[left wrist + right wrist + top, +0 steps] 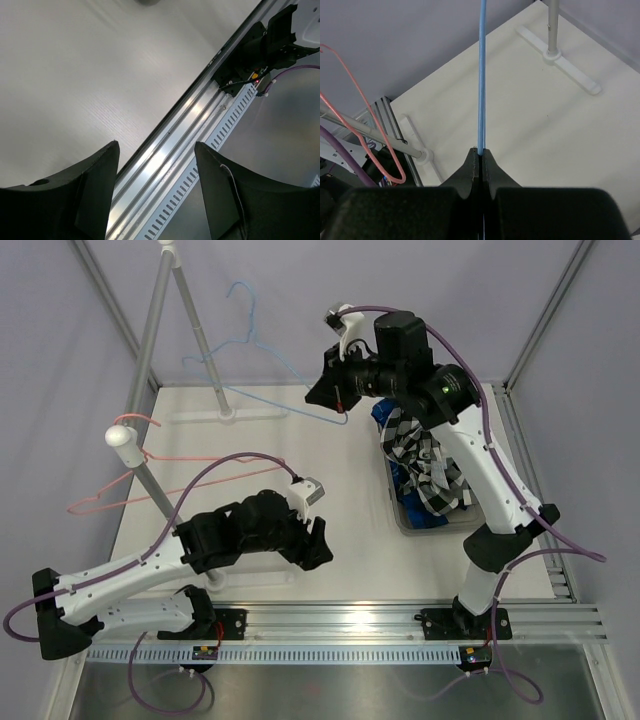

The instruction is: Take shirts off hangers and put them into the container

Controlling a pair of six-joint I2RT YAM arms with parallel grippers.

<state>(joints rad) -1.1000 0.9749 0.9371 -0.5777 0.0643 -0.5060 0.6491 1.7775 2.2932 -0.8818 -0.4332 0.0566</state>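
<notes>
One light-blue hanger [481,75] pinched between right jaws; left jaws spread.

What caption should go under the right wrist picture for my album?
Right fingers pinch the light blue hanger's wire above the white table, pink hanger off to the left.

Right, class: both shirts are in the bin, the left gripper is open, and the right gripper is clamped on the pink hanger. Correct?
Not quite. The right gripper is clamped on the light blue hanger, as the right wrist view shows; the pink hanger hangs apart from it. The rest stands.
</notes>
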